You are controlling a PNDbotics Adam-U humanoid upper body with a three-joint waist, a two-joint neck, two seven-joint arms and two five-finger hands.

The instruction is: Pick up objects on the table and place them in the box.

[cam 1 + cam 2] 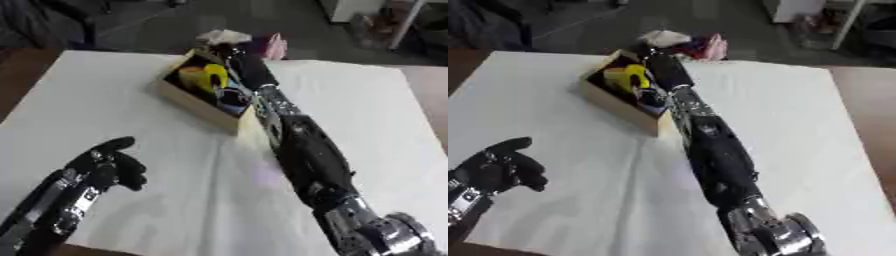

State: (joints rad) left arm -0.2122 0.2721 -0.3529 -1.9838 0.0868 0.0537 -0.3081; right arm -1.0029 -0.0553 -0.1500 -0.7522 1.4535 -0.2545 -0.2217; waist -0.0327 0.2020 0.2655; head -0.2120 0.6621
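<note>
An open cardboard box stands at the far middle of the white table. Inside it lie a yellow object and something blue and dark. My right arm stretches from the lower right across the table, and its hand is over the box's far right end. The hand is dark against the box, so its fingers cannot be made out, nor whether it holds anything. My left hand hovers at the lower left, empty, with relaxed fingers.
Just past the box at the table's far edge lie a pink thing and a whitish thing. Dark floor and furniture lie beyond. The white table spreads wide on both sides of my right arm.
</note>
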